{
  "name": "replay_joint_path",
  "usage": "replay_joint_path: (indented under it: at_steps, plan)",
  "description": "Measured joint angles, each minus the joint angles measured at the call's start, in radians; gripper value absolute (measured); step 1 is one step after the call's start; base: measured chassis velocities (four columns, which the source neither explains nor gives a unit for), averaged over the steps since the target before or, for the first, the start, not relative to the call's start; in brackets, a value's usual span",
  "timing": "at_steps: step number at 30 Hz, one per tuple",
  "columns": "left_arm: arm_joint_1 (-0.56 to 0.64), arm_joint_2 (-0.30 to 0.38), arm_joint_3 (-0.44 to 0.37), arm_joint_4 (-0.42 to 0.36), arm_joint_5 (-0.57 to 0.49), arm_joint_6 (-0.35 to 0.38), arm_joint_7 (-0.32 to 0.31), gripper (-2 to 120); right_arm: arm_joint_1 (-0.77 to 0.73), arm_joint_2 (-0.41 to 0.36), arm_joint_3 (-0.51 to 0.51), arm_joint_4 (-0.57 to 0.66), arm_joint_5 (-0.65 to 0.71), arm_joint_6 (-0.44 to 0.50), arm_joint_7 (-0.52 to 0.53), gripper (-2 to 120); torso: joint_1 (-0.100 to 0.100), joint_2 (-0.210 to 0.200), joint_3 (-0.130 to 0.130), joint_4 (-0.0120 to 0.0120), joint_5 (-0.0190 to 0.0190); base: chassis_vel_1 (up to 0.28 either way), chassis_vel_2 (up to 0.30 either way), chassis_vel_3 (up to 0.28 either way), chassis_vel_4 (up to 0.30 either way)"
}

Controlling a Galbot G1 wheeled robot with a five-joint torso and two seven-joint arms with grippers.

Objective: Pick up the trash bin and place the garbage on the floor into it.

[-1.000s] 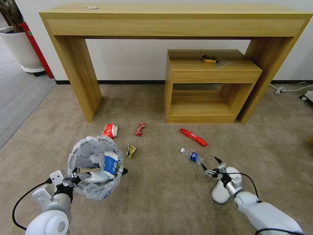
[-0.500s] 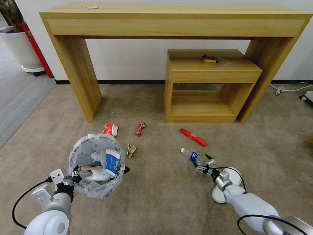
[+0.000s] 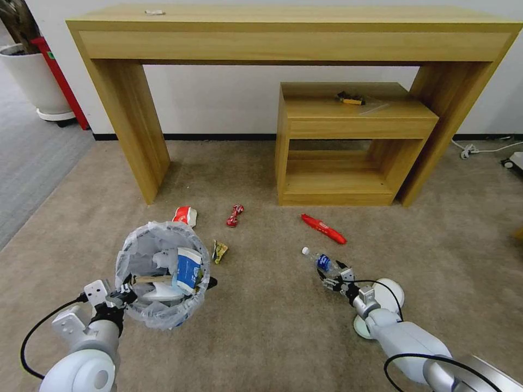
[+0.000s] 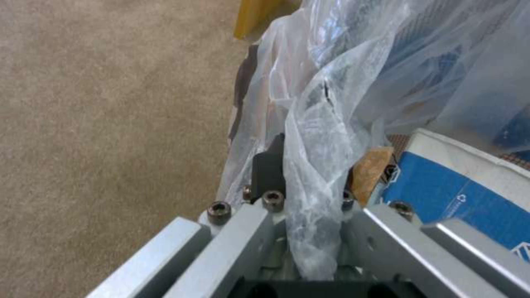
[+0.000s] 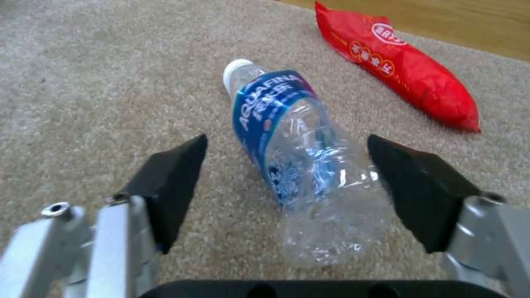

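Carpet (image 3: 261,337) runs beige across the floor, with a long wooden desk (image 3: 294,32) at the far wall and a low shelf unit (image 3: 348,141) under its right half; the bin (image 3: 162,275) sits at near left, its clear liner (image 4: 326,136) folded over the rim; inside lie a blue-white carton (image 3: 187,269), a stick and white scraps; the left gripper (image 3: 121,298) is at the bin's near-left rim, its fingers closed on the rim with the liner bunched between them, as the left wrist view shows; the right gripper (image 3: 333,275) is low at near right, its jaws spread wide on either side of the bottle (image 5: 298,165), the black pads (image 5: 425,190) clear of the plastic and gripping nothing; the bottle lies on its side on the carpet, white cap pointing far-left, blue label around its upper half, its lower half crumpled; a long red wrapper (image 3: 323,228) lies just beyond the bottle, to its far right; a red cup (image 3: 184,216) lies tipped just beyond the bin; a small twisted red wrapper (image 3: 234,215) lies to the right of the cup; a yellow-green wrapper (image 3: 219,251) lies just right of the bin; a white slipper (image 3: 381,302) lies beneath the right arm, partly hidden by it.
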State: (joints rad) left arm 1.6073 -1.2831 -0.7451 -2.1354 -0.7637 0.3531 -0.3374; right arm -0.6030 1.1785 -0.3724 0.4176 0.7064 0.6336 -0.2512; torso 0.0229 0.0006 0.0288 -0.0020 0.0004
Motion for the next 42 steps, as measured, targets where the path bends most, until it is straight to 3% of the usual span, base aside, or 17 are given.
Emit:
replay_joint_path:
  at_steps: [11, 17, 30, 38, 42]
  plan:
    - [0.004, -0.011, 0.002, -0.006, 0.004, 0.000, 0.000, 0, -0.015, -0.010, 0.014, 0.006, -0.007, 0.006, 0.000, 35, 0.000, 0.000, 0.000, 0.0000, -0.0001, 0.000, 0.000, 0.000, 0.000]
    - [0.006, -0.024, 0.006, -0.007, 0.015, -0.002, 0.000, 0, -0.025, -0.024, 0.023, 0.015, -0.014, 0.014, -0.002, 24, 0.000, 0.000, 0.000, 0.0000, -0.0001, 0.000, 0.000, 0.000, 0.000]
    - [0.015, -0.035, 0.007, 0.004, 0.036, -0.004, 0.002, 0, -0.047, -0.074, 0.039, 0.077, -0.013, 0.040, -0.012, 24, 0.000, 0.000, 0.000, 0.0000, 0.0000, 0.000, 0.000, 0.000, 0.000]
    - [0.013, -0.035, 0.006, 0.030, 0.049, -0.002, 0.002, 0, -0.083, -0.166, 0.038, 0.227, 0.004, 0.074, -0.023, 24, 0.000, 0.000, 0.000, -0.0001, -0.0003, 0.000, 0.000, 0.000, 0.000]
    - [0.014, -0.026, 0.005, 0.034, 0.051, 0.001, 0.001, 0, -0.109, -0.217, 0.039, 0.362, 0.009, 0.086, -0.022, 24, 0.000, 0.000, 0.000, 0.0001, -0.0002, 0.000, 0.000, 0.000, 0.000]
